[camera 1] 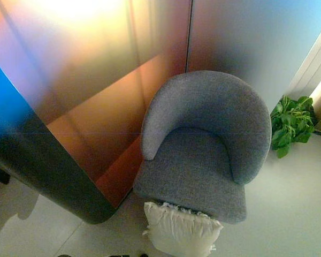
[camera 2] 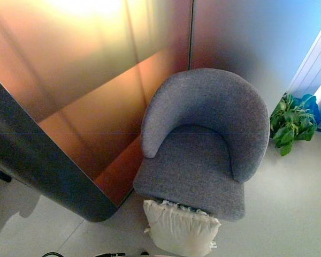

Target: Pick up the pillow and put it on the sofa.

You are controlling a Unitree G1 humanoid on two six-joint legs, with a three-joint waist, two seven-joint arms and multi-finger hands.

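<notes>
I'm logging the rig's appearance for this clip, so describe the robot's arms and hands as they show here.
Of the arms and hands, only the left fingertips just show at the bottom edge of both eye views, so little of their look can be told. In view are the white fringed pillow on the floor against the grey fabric tub sofa.

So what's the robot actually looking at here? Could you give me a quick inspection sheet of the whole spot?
Surface: pale smooth floor; the sofa's seat is bare.
Job's things: white fringed pillow on the floor, leaning against the front edge of the grey round-backed sofa; not yet on the seat.
Clutter: nothing seen.
Hands: only the left fingertips just show, at the bottom edge of both views.
Cables: a black cable at the bottom edge, left of centre.
Surroundings: a shiny curved wall panel to the sofa's left and behind it; a green leafy plant on the floor to the sofa's right, by a white wall edge.
</notes>
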